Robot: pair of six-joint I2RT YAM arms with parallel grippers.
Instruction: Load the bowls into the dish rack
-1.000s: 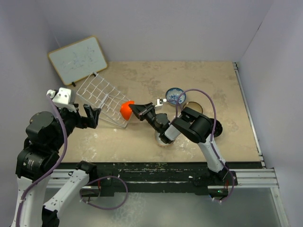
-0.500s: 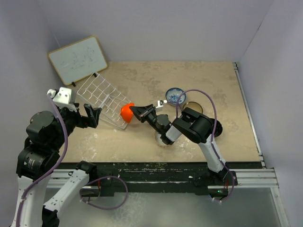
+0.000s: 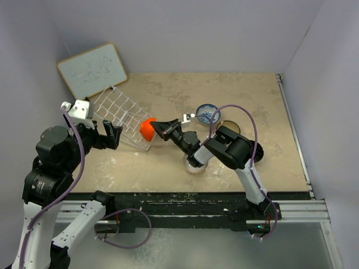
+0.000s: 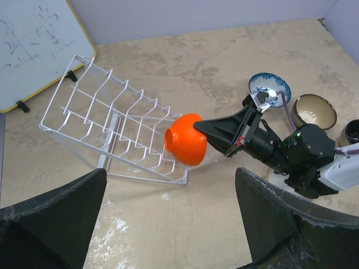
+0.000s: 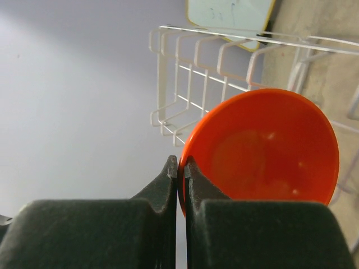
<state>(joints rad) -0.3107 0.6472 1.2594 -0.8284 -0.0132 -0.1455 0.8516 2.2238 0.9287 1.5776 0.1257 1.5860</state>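
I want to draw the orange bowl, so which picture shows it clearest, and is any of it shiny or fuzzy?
Right wrist view: the orange bowl is large, sharp, with pale soft glints inside; the right tool pinching its rim is dark, with little detail. Left wrist view: smaller but crisp and evenly lit, no glare. Top view: tiny, colour clear, little detail.

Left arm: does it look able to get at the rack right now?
Probably yes. The left gripper is open, facing the rack with nothing between; the right gripper holds the orange bowl at one corner only.
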